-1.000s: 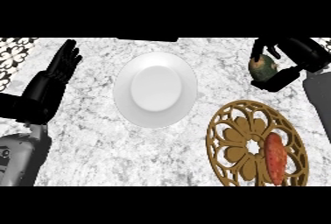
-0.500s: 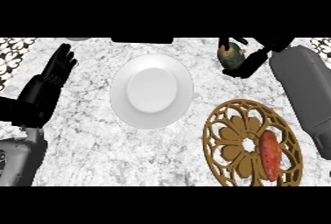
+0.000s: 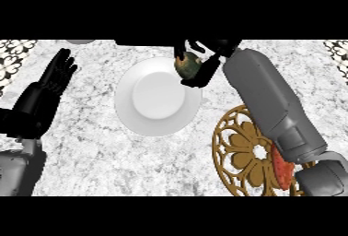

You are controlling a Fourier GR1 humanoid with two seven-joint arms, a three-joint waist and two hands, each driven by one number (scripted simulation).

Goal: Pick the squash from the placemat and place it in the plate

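At the left of the frame my left hand [image 3: 48, 94] is resting above the marble table [image 3: 102, 161], fingers straight and pointing up toward the upper right, holding nothing; its grey forearm is coming in from the lower left corner. Just right of it, in the middle of the frame, the white plate [image 3: 158, 97] is lying flat on the table; nothing is lying in its centre. At the plate's upper right edge my right hand [image 3: 204, 62] is curling its black fingers round the squash [image 3: 188, 64], a dark green and brownish thing; I am holding it at the plate's rim, partly over the plate and partly over the table beyond it; I cannot tell whether it is touching the plate. My right forearm is stretching from that hand down to the lower right corner, crossing over the placemat [image 3: 248, 154], a round golden openwork piece at the lower right of the frame; a red-orange thing [image 3: 281, 169] is lying on the placemat's right part, half hidden beneath my forearm.
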